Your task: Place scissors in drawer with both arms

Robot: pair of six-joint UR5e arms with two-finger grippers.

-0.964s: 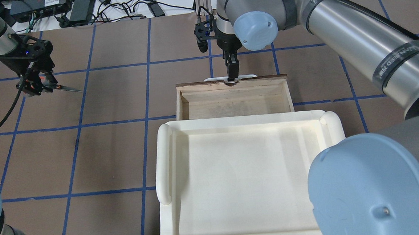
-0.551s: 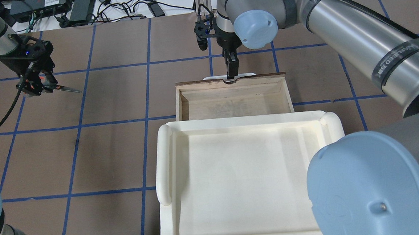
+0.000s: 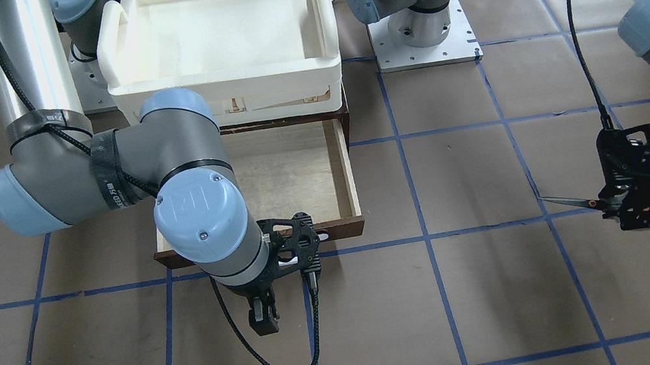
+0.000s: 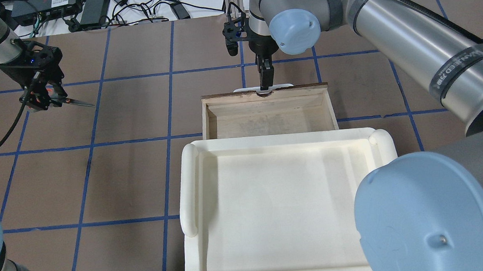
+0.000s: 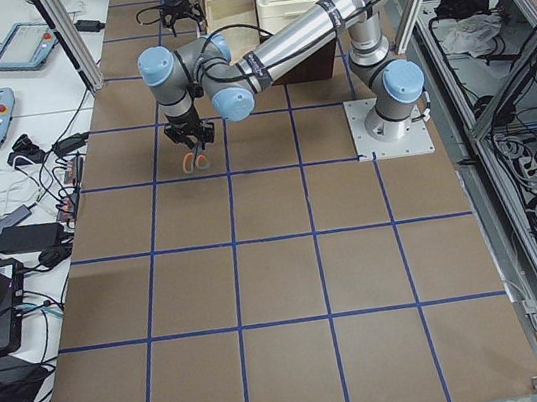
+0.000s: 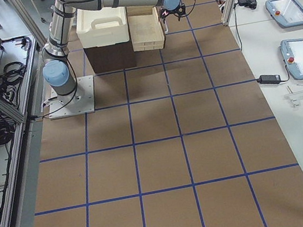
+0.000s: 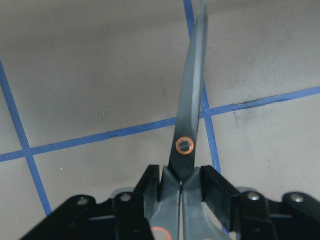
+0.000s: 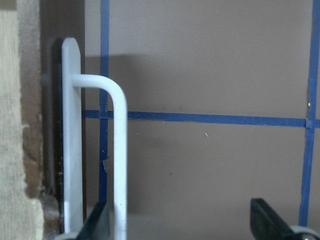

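- Scissors (image 4: 78,103) are clamped at the handle end in the left gripper (image 4: 45,99). They are held out over the brown table (image 4: 131,117), well to the left of the drawer (image 4: 209,116).
- Long axis is near level and runs across the table. Blades are shut together, the tip heading toward the table's middle on the drawer's side, angled a touch back toward the robot.
- Left wrist view: the black fingers (image 7: 214,182) pinch just behind the orange-ringed pivot, and the blade runs straight out ahead.
- Right gripper (image 4: 265,83) is at the drawer's far front, at the white bar handle (image 4: 283,85). Jaws are apart. In the right wrist view the bar stands between them, hard by one finger and well off the other.
- Drawer stands pulled out from under the white foam tray (image 4: 186,189), its pale inside showing.
- Against a second ago: the drawer front and handle sit slightly farther from the robot, and the right gripper has shifted with them. Left gripper and scissors are unchanged in place and heading.
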